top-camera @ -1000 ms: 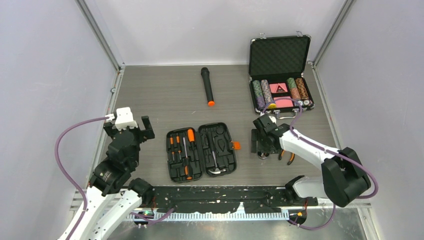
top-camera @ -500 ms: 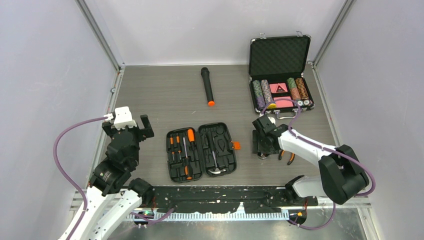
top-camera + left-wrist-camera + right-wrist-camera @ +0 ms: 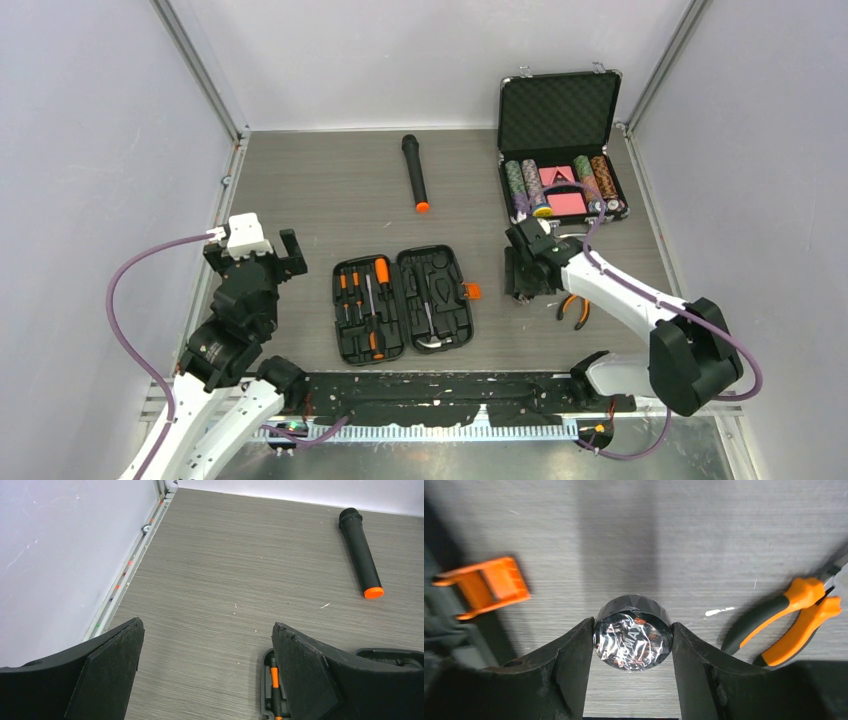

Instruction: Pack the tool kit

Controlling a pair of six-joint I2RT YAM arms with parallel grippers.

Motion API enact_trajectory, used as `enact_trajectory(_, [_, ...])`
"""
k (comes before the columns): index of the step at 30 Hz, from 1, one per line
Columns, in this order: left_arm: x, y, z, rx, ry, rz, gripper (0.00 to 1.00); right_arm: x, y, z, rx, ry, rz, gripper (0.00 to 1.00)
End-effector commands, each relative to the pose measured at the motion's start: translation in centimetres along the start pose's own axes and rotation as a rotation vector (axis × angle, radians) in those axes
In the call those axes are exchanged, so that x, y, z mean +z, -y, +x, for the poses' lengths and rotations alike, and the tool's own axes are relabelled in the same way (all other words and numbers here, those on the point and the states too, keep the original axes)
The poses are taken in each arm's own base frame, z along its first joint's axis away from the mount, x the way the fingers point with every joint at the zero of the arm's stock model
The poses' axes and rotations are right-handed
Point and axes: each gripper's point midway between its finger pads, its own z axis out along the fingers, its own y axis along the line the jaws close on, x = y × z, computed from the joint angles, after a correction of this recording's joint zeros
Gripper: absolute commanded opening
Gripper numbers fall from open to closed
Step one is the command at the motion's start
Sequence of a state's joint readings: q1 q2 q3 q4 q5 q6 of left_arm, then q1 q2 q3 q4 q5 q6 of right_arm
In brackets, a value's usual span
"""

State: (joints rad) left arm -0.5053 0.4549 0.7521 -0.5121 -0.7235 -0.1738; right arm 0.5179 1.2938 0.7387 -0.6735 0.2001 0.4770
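The tool kit (image 3: 403, 303) lies open at the table's middle, with orange-black screwdrivers (image 3: 365, 290) in its left half and its orange latch (image 3: 472, 291) on the right edge. Just right of the latch (image 3: 484, 586), my right gripper (image 3: 522, 283) points down. Its jaws press both sides of a black tape roll (image 3: 632, 637) wrapped in shiny film. Orange-handled pliers (image 3: 574, 310) lie on the table right of that gripper (image 3: 632, 640). My left gripper (image 3: 270, 252) hangs wide open and empty left of the kit, whose corner (image 3: 265, 680) shows by its right finger.
A black microphone (image 3: 415, 173) with an orange end lies behind the kit. An open metal-edged case of poker chips (image 3: 560, 150) stands at the back right. Grey walls and rails close in the table on three sides.
The right jaws have narrowed onto the tape roll. The right wrist has shifted slightly away from the pliers, whose handles now show more. The left arm has not moved.
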Motion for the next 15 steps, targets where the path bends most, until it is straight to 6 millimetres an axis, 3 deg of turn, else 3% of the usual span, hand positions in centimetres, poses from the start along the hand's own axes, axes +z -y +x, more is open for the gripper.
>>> enact_trajectory(1, [0.2,0.0,-1.3,-0.033,0.045,-0.007,1.00,-4.0,-2.5,-5.0,-0.036,0.139,-0.076,0.48])
enact_trajectory(5, [0.1,-0.1,-1.3,-0.036,0.046,-0.009,1.00,-6.5,-6.2,-7.8,-0.124,0.187,-0.127,0.49])
enact_trajectory(9, [0.1,-0.2,-1.3,-0.037,0.047,-0.011,0.99,-8.5,-11.4,-10.6,-0.220,0.226,-0.193,0.49])
enact_trajectory(10, [0.1,-0.2,-1.3,-0.038,0.048,-0.011,1.00,-7.8,-12.5,-10.3,-0.257,0.202,-0.189,0.49])
enact_trajectory(11, [0.1,-0.2,-1.3,-0.039,0.048,-0.012,1.00,-8.5,-13.9,-11.1,-0.272,0.223,-0.212,0.49])
enact_trajectory(12, [0.1,-0.3,-1.2,-0.038,0.047,-0.014,1.00,-7.5,-14.6,-10.9,-0.296,0.198,-0.200,0.49])
enact_trajectory(13, [0.2,-0.2,-1.2,-0.036,0.045,-0.013,1.00,-8.0,-15.7,-11.6,-0.307,0.216,-0.216,0.49])
enact_trajectory(14, [0.2,-0.3,-1.2,-0.036,0.045,-0.014,1.00,-7.0,-16.3,-11.6,-0.324,0.195,-0.205,0.49])
enact_trajectory(15, [0.2,-0.3,-1.2,-0.038,0.045,-0.014,1.00,-7.2,-17.0,-12.1,-0.327,0.204,-0.217,0.49])
